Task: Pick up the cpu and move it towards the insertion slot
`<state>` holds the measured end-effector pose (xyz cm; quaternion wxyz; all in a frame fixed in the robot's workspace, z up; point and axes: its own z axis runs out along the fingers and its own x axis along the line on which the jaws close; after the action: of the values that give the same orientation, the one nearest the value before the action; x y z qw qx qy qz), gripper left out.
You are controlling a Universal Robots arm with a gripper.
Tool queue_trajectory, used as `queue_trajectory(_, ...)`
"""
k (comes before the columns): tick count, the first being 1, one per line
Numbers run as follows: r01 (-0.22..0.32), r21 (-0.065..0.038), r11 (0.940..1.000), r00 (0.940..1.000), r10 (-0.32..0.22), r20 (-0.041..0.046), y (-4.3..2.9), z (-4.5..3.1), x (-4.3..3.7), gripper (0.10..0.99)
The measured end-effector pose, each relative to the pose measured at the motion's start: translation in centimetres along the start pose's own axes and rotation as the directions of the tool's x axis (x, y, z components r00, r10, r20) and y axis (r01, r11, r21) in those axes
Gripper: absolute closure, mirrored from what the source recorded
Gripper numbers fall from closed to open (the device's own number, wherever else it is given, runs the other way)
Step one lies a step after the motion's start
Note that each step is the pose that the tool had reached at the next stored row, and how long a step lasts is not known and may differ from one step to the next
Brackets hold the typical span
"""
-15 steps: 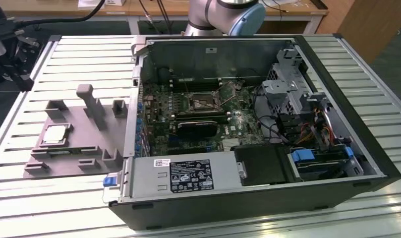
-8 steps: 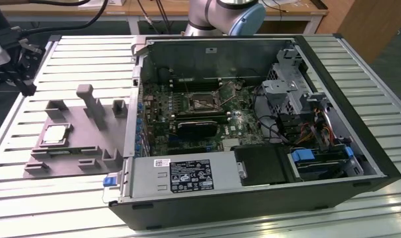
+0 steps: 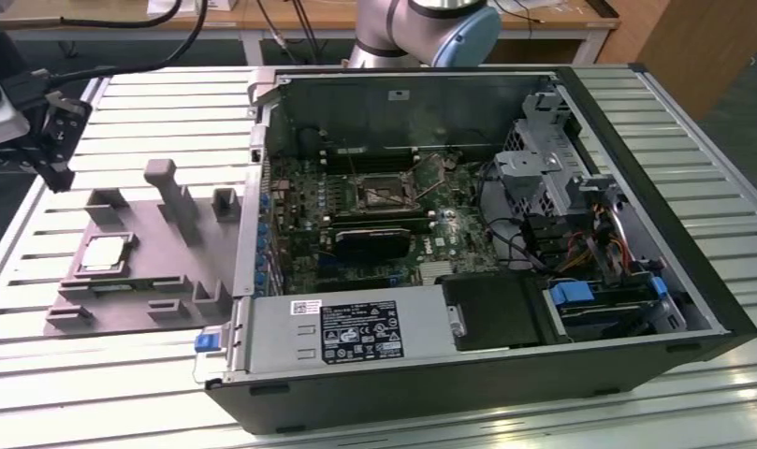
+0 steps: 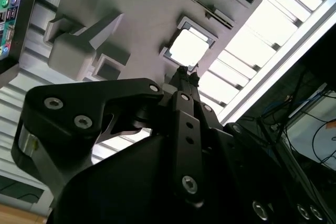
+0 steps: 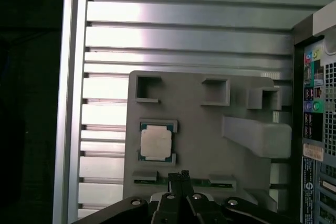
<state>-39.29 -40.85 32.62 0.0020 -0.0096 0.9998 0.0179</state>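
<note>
The cpu (image 3: 105, 254) is a small silvery square chip with a blue-green rim, lying flat in a recess of the grey fixture plate (image 3: 141, 281) at the exterior view's left. It also appears in both wrist views as the cpu (image 5: 156, 143) and the cpu (image 4: 188, 46). My gripper (image 3: 60, 178) hangs above the plate's far left edge, apart from the chip. Its black fingers (image 5: 177, 179) are pressed together with nothing between them, so the gripper (image 4: 184, 72) is shut. The insertion slot (image 3: 381, 192), a square socket with a shiny frame, sits on the motherboard inside the open computer case (image 3: 628, 187).
The fixture plate carries upright posts (image 3: 162, 182) and blocks. A power supply (image 3: 341, 329), a black finned card (image 3: 371, 241), drive cages and cables (image 3: 565, 215) crowd the case. A slatted metal table (image 3: 104, 374) lies under everything. The arm's base (image 3: 422, 28) stands behind the case.
</note>
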Motion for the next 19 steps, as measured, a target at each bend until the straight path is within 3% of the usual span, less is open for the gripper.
queue_trajectory(19, 0.0, 0.0, 1.0, 1.0, 0.0, 0.0032, -0.11, 3.34, 0.46, 0.984)
